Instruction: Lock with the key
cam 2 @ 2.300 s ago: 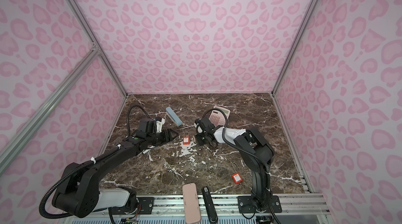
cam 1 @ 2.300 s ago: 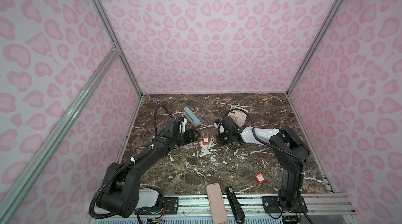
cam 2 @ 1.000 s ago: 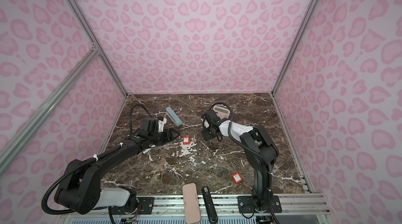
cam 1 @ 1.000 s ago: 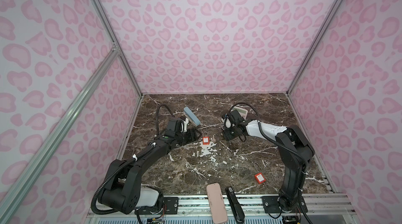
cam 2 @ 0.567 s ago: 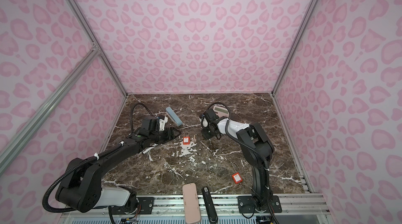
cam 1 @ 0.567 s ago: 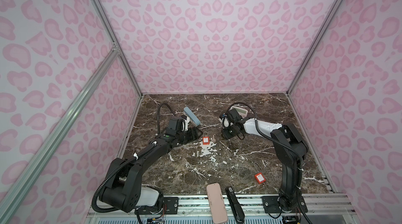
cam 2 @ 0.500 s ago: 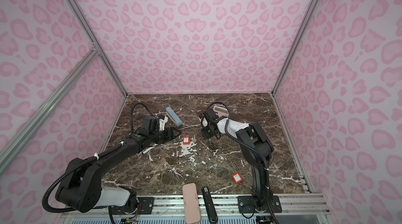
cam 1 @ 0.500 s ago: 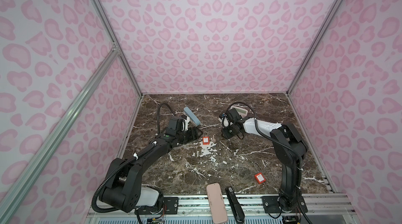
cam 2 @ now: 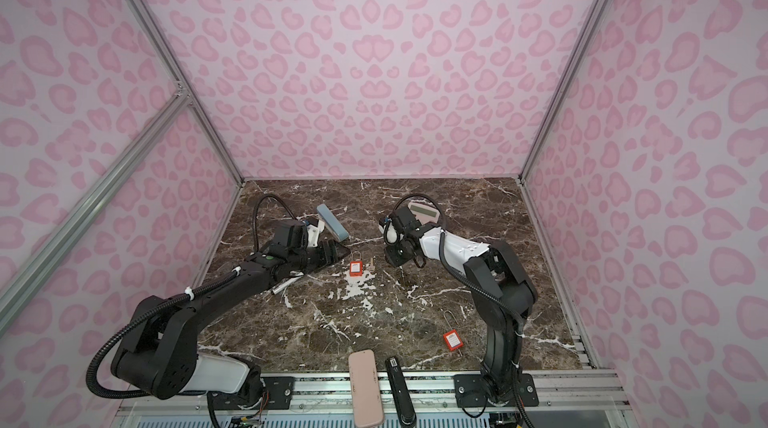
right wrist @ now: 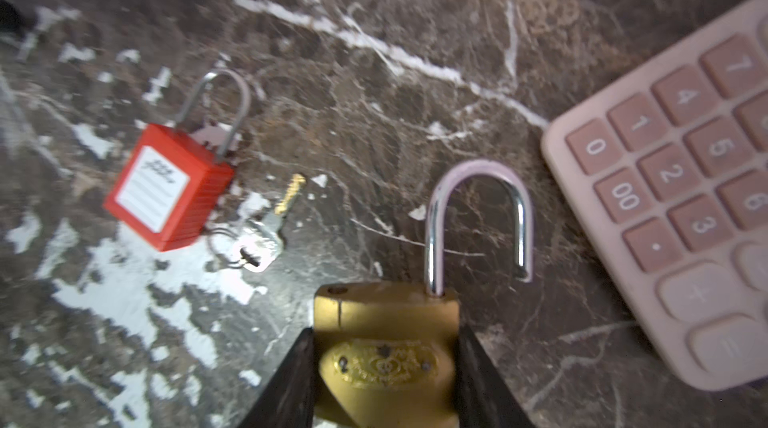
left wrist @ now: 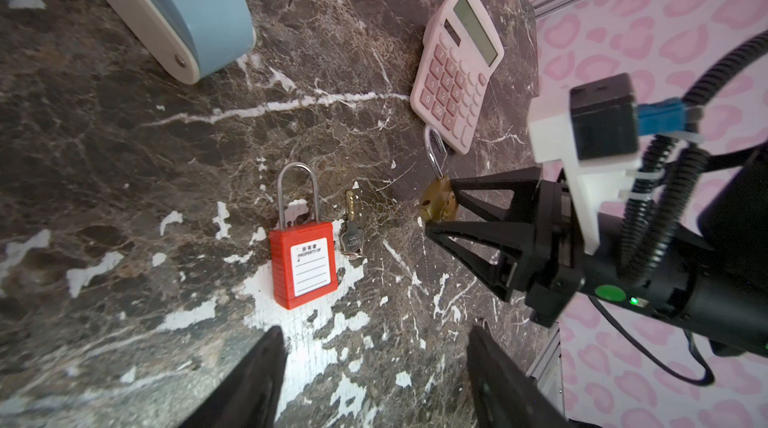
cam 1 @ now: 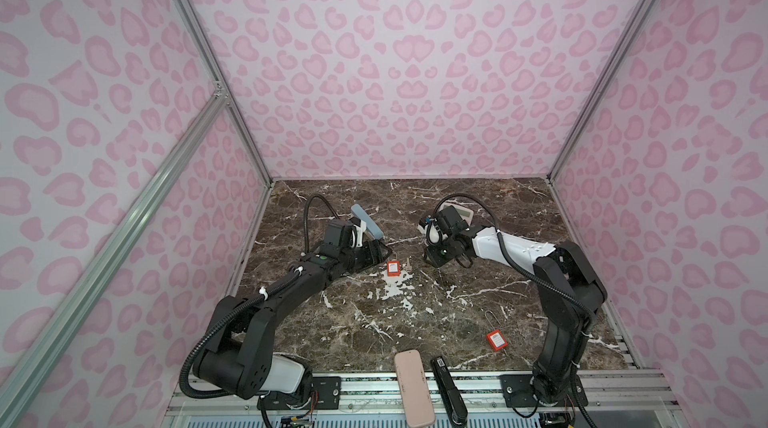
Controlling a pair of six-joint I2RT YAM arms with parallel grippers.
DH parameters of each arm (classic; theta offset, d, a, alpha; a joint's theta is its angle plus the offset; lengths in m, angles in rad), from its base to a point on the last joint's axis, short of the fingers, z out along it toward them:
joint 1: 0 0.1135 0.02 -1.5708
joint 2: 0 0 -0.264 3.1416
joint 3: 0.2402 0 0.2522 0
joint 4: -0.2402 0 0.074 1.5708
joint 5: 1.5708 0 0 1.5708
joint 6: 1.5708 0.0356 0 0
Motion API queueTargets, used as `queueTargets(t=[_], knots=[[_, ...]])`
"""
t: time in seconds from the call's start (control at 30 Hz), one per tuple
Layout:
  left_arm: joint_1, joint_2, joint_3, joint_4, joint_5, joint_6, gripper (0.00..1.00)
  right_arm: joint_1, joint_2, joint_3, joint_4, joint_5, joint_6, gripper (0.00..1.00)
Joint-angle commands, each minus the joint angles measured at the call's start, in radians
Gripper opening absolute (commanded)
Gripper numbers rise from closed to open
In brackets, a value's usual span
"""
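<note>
A brass padlock (right wrist: 386, 309) with its steel shackle (right wrist: 478, 205) swung open sits low over the marble, and my right gripper (right wrist: 386, 338) is shut on its body; it also shows in the left wrist view (left wrist: 436, 201). A small key (left wrist: 352, 222) on a ring lies flat beside a red padlock (left wrist: 303, 263) at the table's middle, seen in both top views (cam 1: 392, 268) (cam 2: 355, 268). My left gripper (left wrist: 376, 332) hangs open just left of the red padlock, holding nothing. In a top view the right gripper (cam 1: 432, 257) is right of the key (cam 1: 409, 265).
A pink calculator (left wrist: 457, 68) lies just behind the right gripper. A blue-grey case (cam 1: 365, 224) rests behind the left wrist. Another red padlock (cam 1: 495, 340) lies at the front right. A pink case (cam 1: 413, 388) and a black bar (cam 1: 446, 388) sit at the front edge.
The right gripper's jaws have closed on the brass padlock near the calculator. The left arm has stayed almost still beside the red padlock.
</note>
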Motion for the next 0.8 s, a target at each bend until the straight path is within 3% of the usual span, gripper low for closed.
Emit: queueTargets(t=[0.0, 0.13, 0.47, 0.77], knots=[[-0.002, 0.014, 0.008, 0.065, 0.048, -0.032, 0.69, 0.024, -0.039, -0.008, 0.022, -0.113, -0.002, 0.37], [-0.004, 0.023, 0.008, 0.099, 0.089, -0.045, 0.68, 0.067, -0.077, -0.011, 0.032, -0.178, -0.006, 0.37], [-0.038, 0.061, 0.04, 0.101, 0.146, -0.022, 0.63, 0.131, -0.107, 0.015, 0.038, -0.194, -0.045, 0.36], [-0.054, 0.07, 0.04, 0.102, 0.138, -0.022, 0.47, 0.139, -0.123, 0.035, 0.079, -0.189, -0.059, 0.33]])
